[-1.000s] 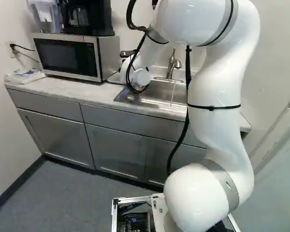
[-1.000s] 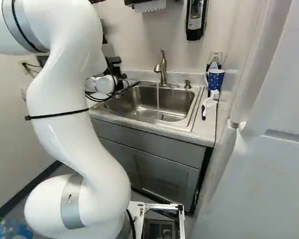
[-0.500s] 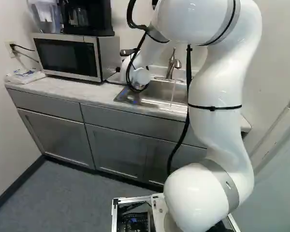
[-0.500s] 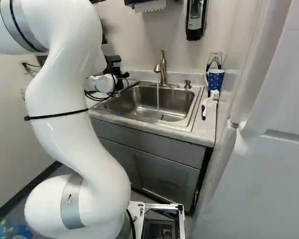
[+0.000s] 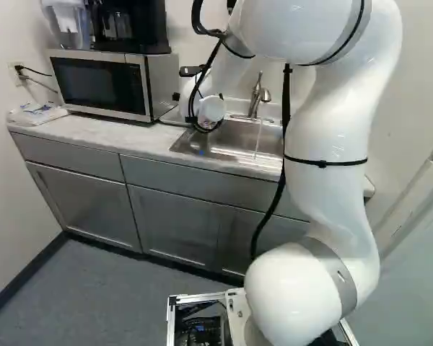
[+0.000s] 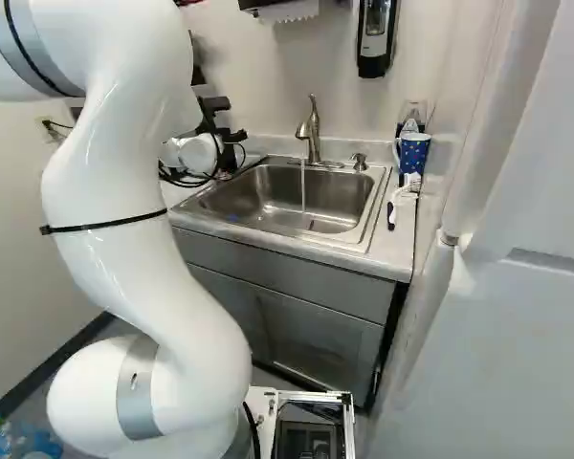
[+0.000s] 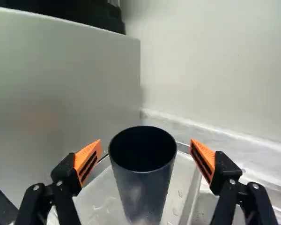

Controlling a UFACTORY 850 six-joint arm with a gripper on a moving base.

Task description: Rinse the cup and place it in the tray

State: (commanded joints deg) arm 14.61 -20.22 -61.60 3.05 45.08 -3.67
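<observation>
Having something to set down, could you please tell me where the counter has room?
The counter strip in front of the microwave, between the white packet and the sink, looks bare. It is crowded right of the sink, with blue cup and brush, and around the dark cup between the gripper's open fingers.

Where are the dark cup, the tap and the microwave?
Dark cup [image 7: 141,192]: wrist view, on its outer wall.
Tap [image 6: 314,147]: right base view, on its upright body.
Microwave [image 5: 94,85]: left base view, on its door.

pale walls [image 5: 1,194], grey cabinets [image 5: 173,220]
</observation>
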